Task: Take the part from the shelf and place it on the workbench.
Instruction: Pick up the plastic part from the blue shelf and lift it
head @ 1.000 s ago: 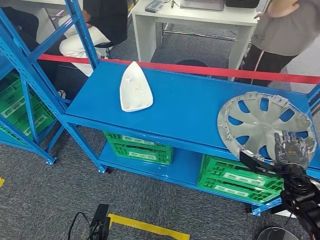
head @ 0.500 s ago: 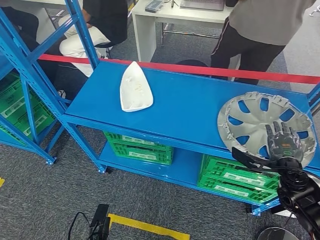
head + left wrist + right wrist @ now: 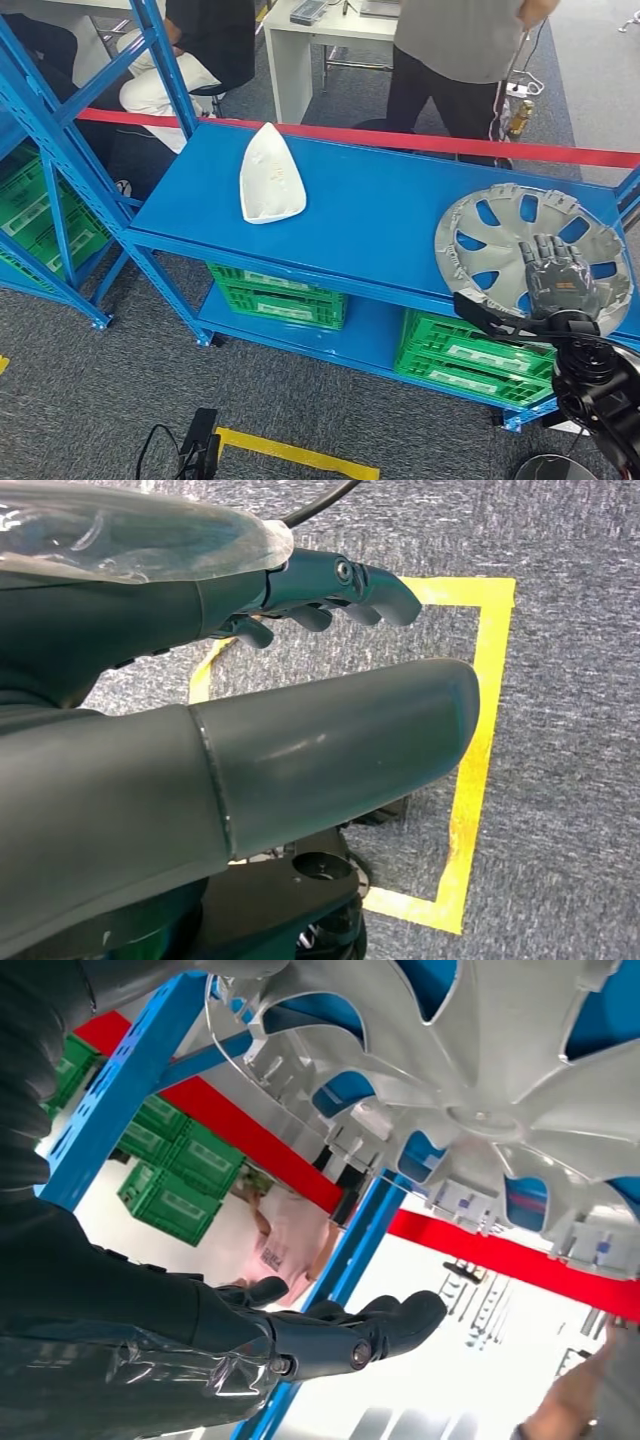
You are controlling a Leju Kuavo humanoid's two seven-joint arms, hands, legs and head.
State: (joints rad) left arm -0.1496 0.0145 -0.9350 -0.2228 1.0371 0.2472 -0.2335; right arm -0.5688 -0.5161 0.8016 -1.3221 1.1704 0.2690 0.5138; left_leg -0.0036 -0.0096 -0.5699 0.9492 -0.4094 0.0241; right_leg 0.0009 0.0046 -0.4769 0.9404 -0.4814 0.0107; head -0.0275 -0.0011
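A: The right hand (image 3: 560, 275) is seen spread flat, fingers apart, nothing held, over the hubcap (image 3: 513, 240) at its 5 o'clock portion.

B: And the hubcap is found where?

A: On the blue shelf (image 3: 362, 215), toward 3 o'clock. It is round, silvery, rigid-looking plastic, spoked, with no long axis. The left hand (image 3: 332, 585) is pointed floorward, loosely curled and holding nothing.

1. Right hand (image 3: 557, 277): dark grey segmented fingers (image 3: 545, 249) on a grey palm block, with a long black thumb (image 3: 490, 316).
2. Right wrist (image 3: 585, 362): black ribbed ring, then black jointed forearm housing.
3. Left hand (image 3: 226, 750): thick glossy dark grey thumb (image 3: 332, 745); darker fingers (image 3: 355, 585) with a visible pivot screw; clear plastic film over the cover.
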